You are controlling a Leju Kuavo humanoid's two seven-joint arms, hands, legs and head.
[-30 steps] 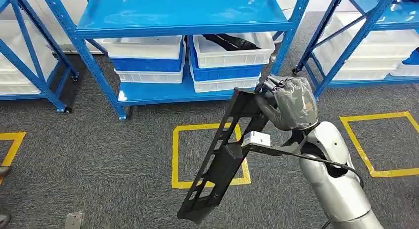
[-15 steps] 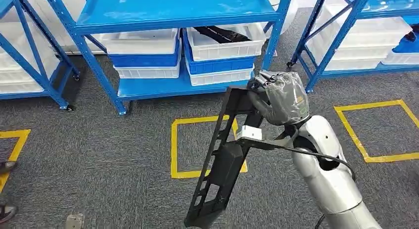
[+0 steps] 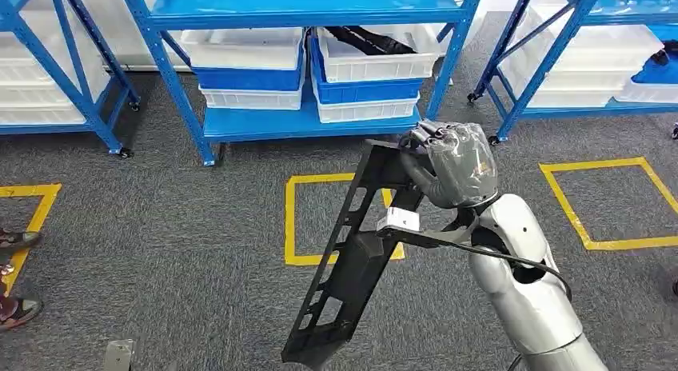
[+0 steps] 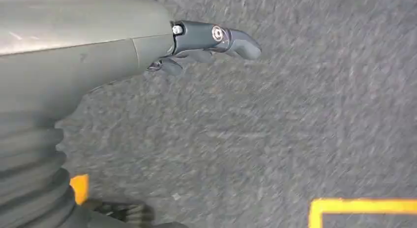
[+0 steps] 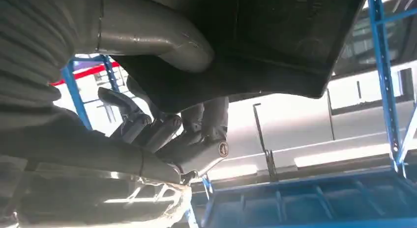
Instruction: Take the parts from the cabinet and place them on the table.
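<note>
One long black slotted part (image 3: 352, 251) is gripped at its top end by the right hand (image 3: 452, 163); stiff and probably top-heavy, it is likely to swing. Nothing is held by the left hand (image 4: 196, 41), whose fingers lie loosely apart.

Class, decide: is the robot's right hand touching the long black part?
Touching. In the head view the right hand grips the top end of the black part, fingers wrapped over its edge.

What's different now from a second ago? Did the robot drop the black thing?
No. The whole view shifted, so the camera moved; the shelf and the yellow square did not. A person's shoes now show at the edge. The right hand still grips the top of the long black part, which hangs slanted over the floor as before. The left hand holds nothing.
</note>
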